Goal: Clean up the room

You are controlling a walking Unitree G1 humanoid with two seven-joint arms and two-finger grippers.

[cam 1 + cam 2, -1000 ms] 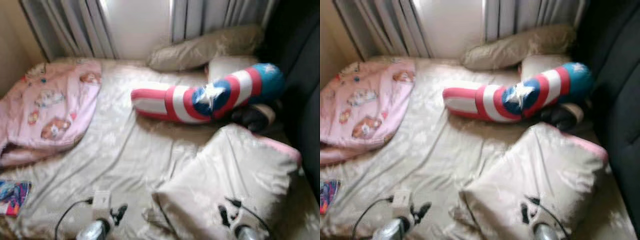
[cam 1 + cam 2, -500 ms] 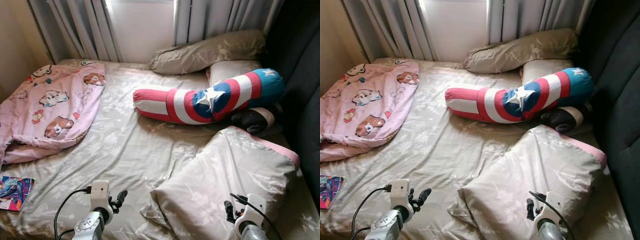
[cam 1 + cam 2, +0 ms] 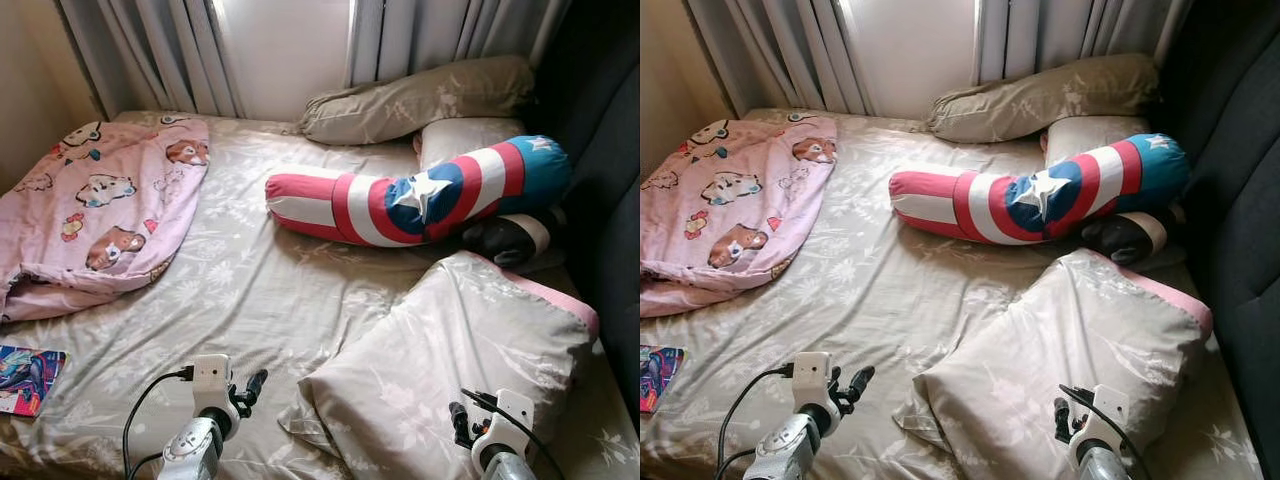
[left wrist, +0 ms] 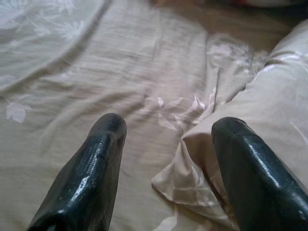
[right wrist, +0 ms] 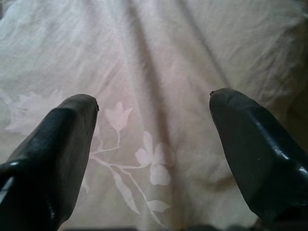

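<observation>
left eye view: no readable writing anywhere. both grippers, left gripper [image 4: 166, 168] and right gripper [image 5: 151, 159], hang spread wide, the left over the bedsheet, the right over the floral pillow [image 3: 460, 360], left one's crept slightly forward since before.

No words, brand names or numbers can be read anywhere. The only sign is a white star [image 3: 421, 190] in a blue circle with red and white rings on the long bolster pillow [image 3: 400, 198]; the small book's [image 3: 27, 365] cover is too blurred to read.
</observation>
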